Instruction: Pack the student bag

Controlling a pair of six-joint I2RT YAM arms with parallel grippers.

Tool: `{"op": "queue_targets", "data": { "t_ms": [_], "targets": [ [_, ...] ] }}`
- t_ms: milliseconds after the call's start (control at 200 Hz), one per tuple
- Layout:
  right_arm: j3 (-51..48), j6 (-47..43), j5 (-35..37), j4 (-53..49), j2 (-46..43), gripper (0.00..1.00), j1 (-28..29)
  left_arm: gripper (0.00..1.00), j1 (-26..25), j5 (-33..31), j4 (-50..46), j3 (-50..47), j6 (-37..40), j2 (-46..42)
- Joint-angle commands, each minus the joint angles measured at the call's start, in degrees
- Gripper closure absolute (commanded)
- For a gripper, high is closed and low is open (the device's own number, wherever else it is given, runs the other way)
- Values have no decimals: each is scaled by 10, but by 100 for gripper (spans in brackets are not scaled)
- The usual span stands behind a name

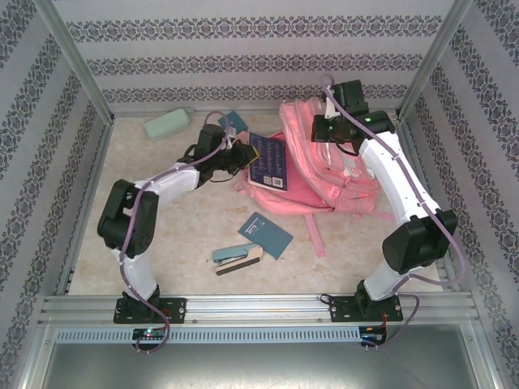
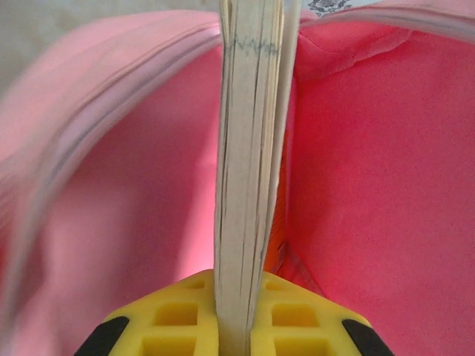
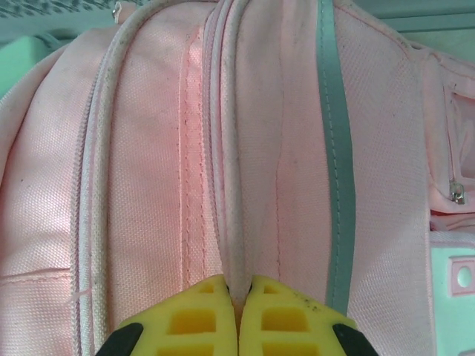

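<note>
The student bag (image 1: 328, 166), a large pink backpack, lies at the back right of the table. A dark blue book (image 1: 270, 160) stands on edge at the bag's left side, and my left gripper (image 1: 242, 154) is shut on it. In the left wrist view the book's page edge (image 2: 249, 148) runs up from between the yellow jaws (image 2: 241, 315), with the bag's pink fabric (image 2: 371, 185) curving round both sides. My right gripper (image 1: 328, 134) sits on top of the bag. Its jaws (image 3: 239, 293) are shut on a raised seam of the bag's fabric (image 3: 148, 163) beside a zip line.
A teal notebook (image 1: 266, 233) and a stapler (image 1: 237, 258) lie in the middle of the table near the front. A mint green case (image 1: 166, 124) lies at the back left. One pink strap (image 1: 315, 231) trails toward the front. Patterned walls stand on three sides.
</note>
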Motion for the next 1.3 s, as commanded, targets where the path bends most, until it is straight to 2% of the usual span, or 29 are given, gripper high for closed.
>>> {"op": "queue_targets", "data": {
  "t_ms": [0, 190, 510, 684, 744, 789, 834, 914, 964, 1014, 1134, 1294],
  "targets": [
    [6, 24, -86, 67, -46, 100, -20, 100, -34, -16, 76, 62, -40, 55],
    [-32, 63, -114, 92, -66, 100, -46, 100, -83, -51, 123, 134, -116, 133],
    [-49, 87, -125, 116, -65, 100, -51, 100, -147, -96, 118, 239, -170, 224],
    [-50, 102, -140, 135, -62, 100, -57, 100, -185, -139, -29, 373, -132, 296],
    [-51, 108, -142, 140, -61, 100, -60, 96, -195, -145, -59, 419, -134, 327],
    [-50, 112, -145, 143, -61, 100, -64, 92, -201, -147, -87, 463, -128, 352],
    [-50, 115, -145, 146, -59, 100, -68, 83, -209, -151, -134, 513, -108, 372],
    [-56, 120, -145, 150, -60, 100, -75, 60, -219, -158, -210, 572, -71, 392],
    [-61, 122, -146, 153, -61, 100, -80, 42, -221, -160, -226, 571, -58, 384],
    [-69, 122, -144, 157, -65, 100, -85, 31, -220, -167, -239, 559, -46, 368],
    [-93, 123, -143, 168, -74, 100, -98, 18, -213, -182, -265, 520, 7, 309],
    [-121, 112, -131, 171, -79, 100, -114, 13, -201, -193, -287, 463, 66, 222]
  ]
}}
